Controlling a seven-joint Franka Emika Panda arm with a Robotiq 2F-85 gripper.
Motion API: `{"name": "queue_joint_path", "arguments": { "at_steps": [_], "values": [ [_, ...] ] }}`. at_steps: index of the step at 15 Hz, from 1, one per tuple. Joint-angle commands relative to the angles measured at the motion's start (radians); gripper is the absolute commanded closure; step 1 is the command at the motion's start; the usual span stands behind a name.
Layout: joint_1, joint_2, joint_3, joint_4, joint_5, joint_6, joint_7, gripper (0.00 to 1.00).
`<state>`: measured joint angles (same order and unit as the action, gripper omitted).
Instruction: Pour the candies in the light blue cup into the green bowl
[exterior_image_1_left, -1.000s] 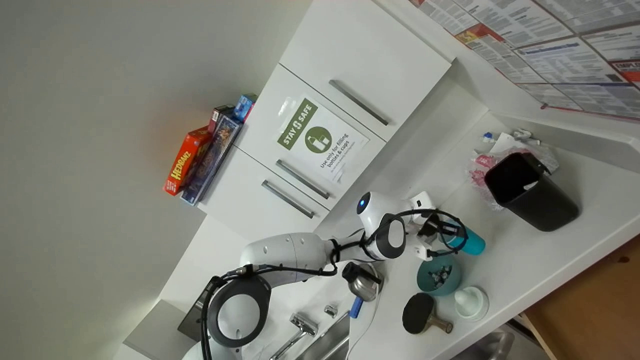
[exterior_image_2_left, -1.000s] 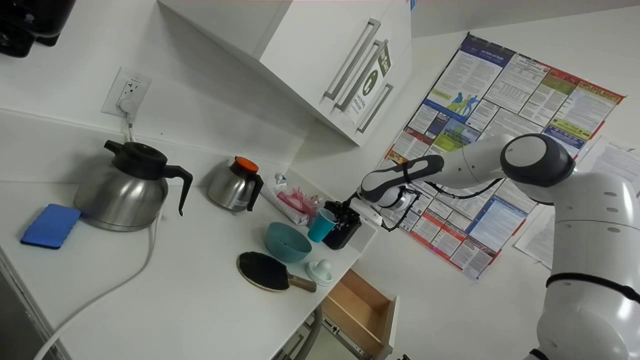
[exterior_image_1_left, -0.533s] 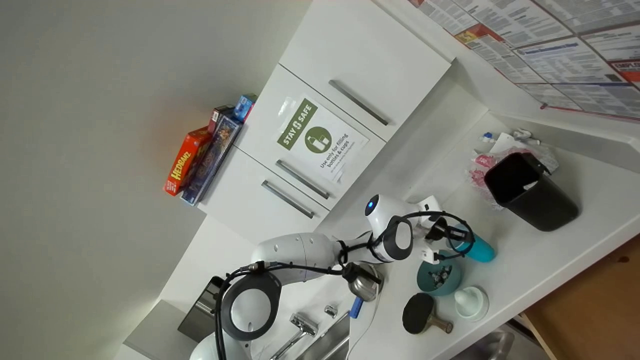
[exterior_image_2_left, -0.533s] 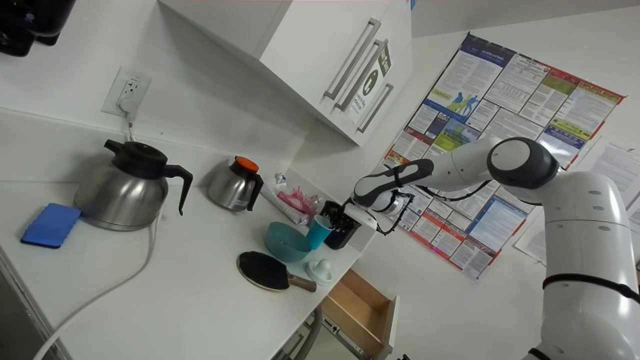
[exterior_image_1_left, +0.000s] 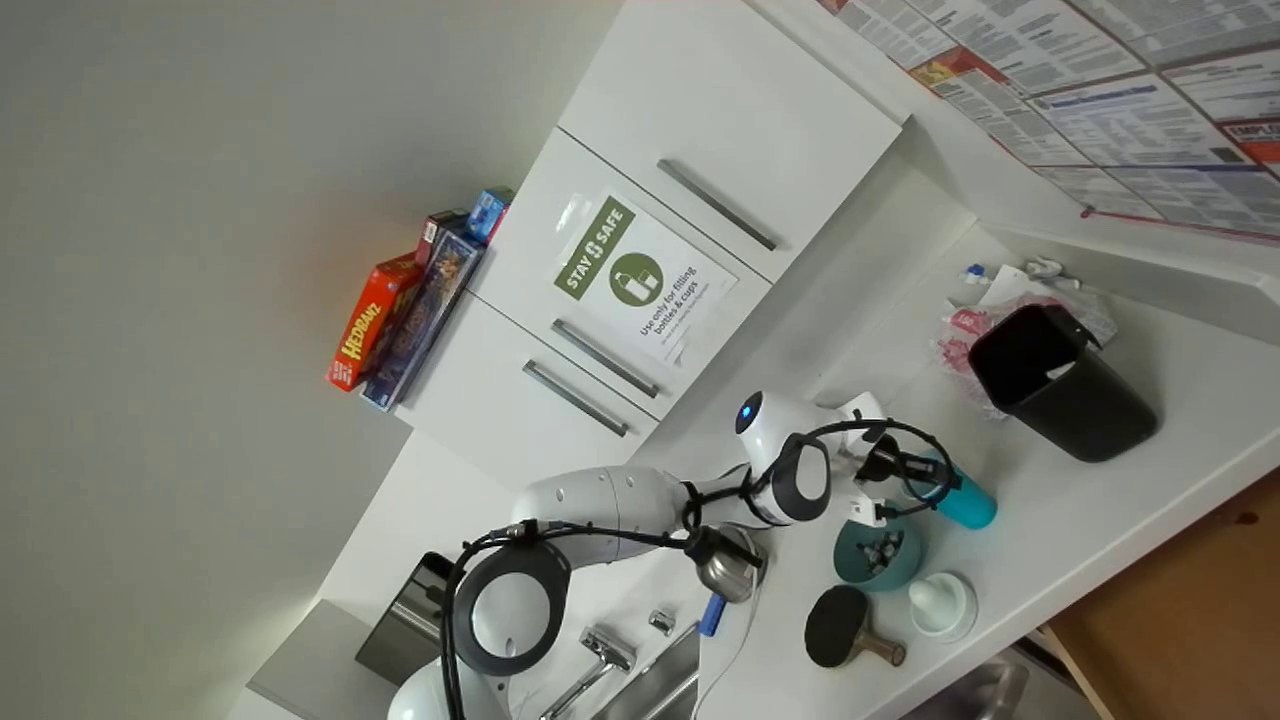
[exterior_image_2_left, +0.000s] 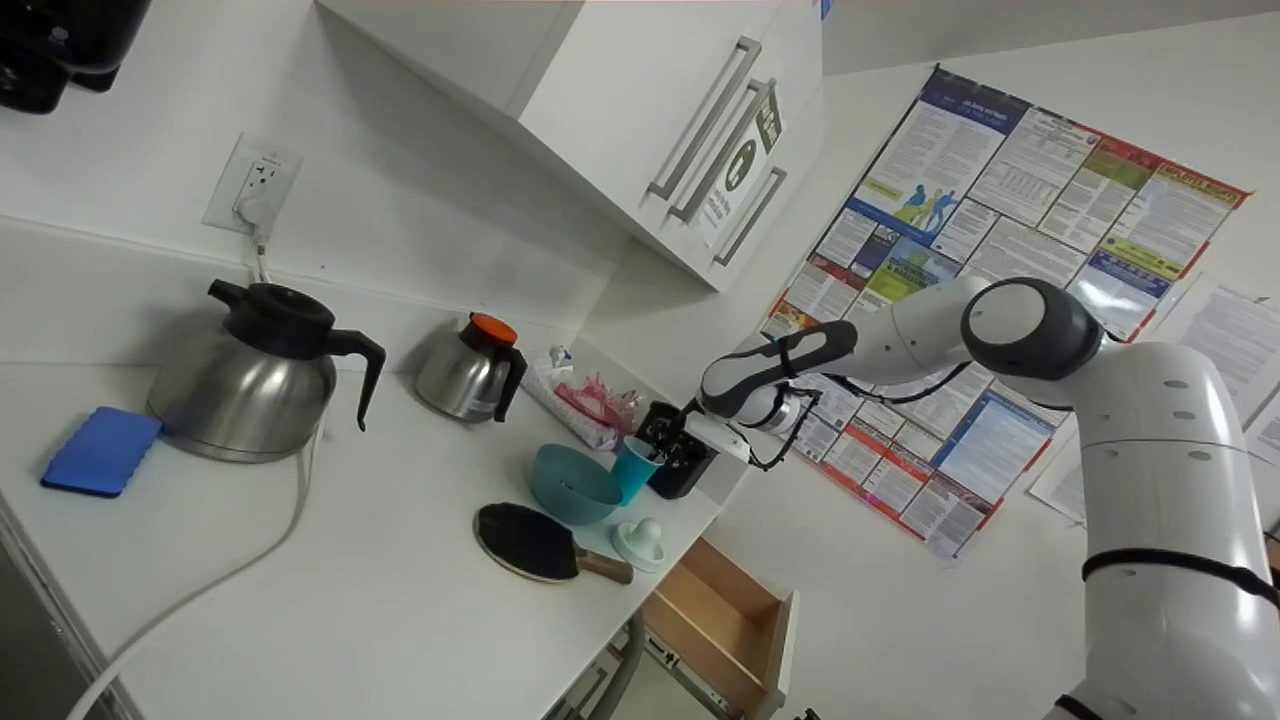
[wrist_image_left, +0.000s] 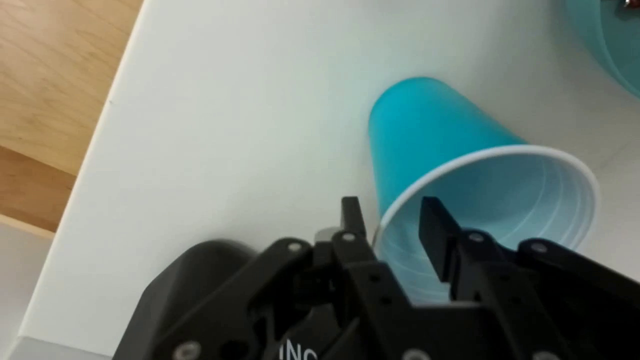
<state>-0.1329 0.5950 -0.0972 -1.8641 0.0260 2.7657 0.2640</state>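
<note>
Well inside the counter edge, apart from the green bowl: light blue cup, fingers spread astride its rim.

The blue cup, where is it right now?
In the wrist view, the blue cup is right of centre, below and left of the bowl, with the end effector straddling its rim.

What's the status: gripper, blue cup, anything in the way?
Gripper open, astride one wall of the light blue cup. Cup upright. Candies in the green bowl, none visible in cup. Possible snag: one finger inside the cup.
</note>
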Motion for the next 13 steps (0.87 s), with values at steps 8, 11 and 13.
{"name": "queue_joint_path", "arguments": {
  "at_steps": [8,11,13],
  "values": [
    [0.087,-0.214,-0.055,-0.204,-0.022,0.183,-0.059,0.00],
    [0.091,-0.245,-0.062,-0.239,-0.028,0.204,-0.068,0.00],
    [0.081,-0.205,-0.048,-0.188,-0.006,0.176,-0.059,0.00]
  ]
}}
